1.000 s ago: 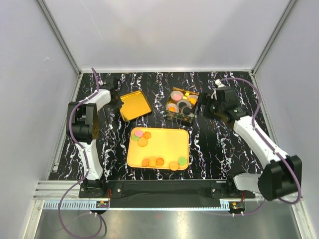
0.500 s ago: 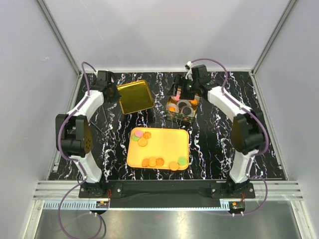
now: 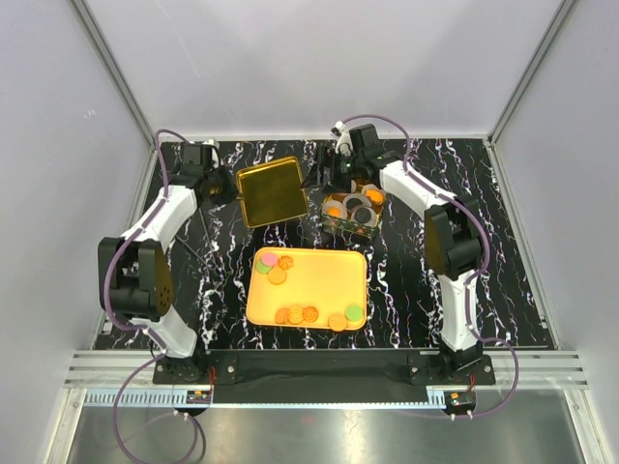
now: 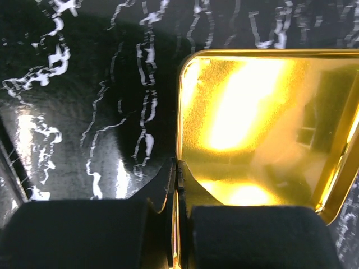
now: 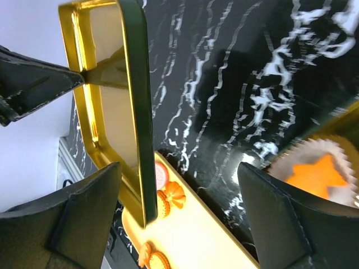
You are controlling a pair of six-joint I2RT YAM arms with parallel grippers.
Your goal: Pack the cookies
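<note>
Cookies lie in small groups on the flat orange tray; more cookies sit in white paper cups inside the gold tin box. My left gripper is shut on the rim of the gold lid, which it holds tilted above the table. In the left wrist view the gripper pinches the lid at its edge. My right gripper is open at the lid's right side, behind the tin. In the right wrist view the lid's edge stands between the spread fingers of the gripper, close to the left finger.
The black marbled table is bounded by white walls and a metal rail at the near edge. In the right wrist view the tray's cookies show below the lid, and a paper cup with an orange cookie shows at the right.
The right arm has swung from the right of the tin to behind it, beside the lid. The left arm has carried the lid back and to the right.
</note>
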